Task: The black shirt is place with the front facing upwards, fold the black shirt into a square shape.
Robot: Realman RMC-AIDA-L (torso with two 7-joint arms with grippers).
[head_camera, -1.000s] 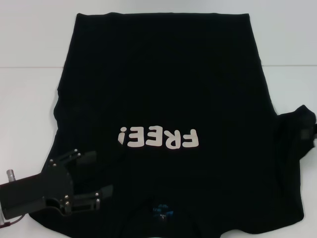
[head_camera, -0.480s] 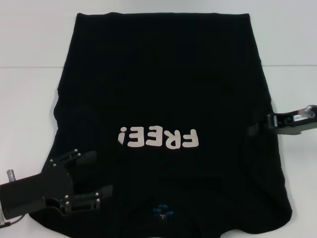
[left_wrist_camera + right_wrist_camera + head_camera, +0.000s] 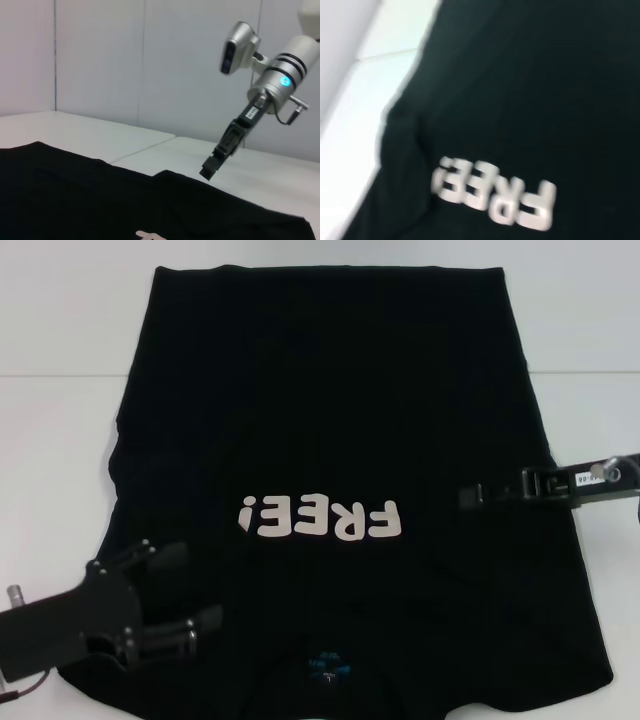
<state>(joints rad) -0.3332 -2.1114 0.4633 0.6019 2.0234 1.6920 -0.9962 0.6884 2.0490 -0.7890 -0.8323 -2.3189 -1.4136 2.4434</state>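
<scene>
The shirt (image 3: 340, 490) lies flat, print up, under both my grippers. My left gripper (image 3: 170, 595) hovers with fingers spread over the near sleeve, ready to pinch. My right gripper (image 3: 475, 496) reaches in above the opposite edge; I can't tell its finger state.

Black shirt (image 3: 330, 410) with white lettering, blue label.

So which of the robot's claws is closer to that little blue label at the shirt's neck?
Left. The left gripper sits over the black shirt on the near left, beside the blue neck label. The right gripper hangs farther off, past the white lettering.
</scene>
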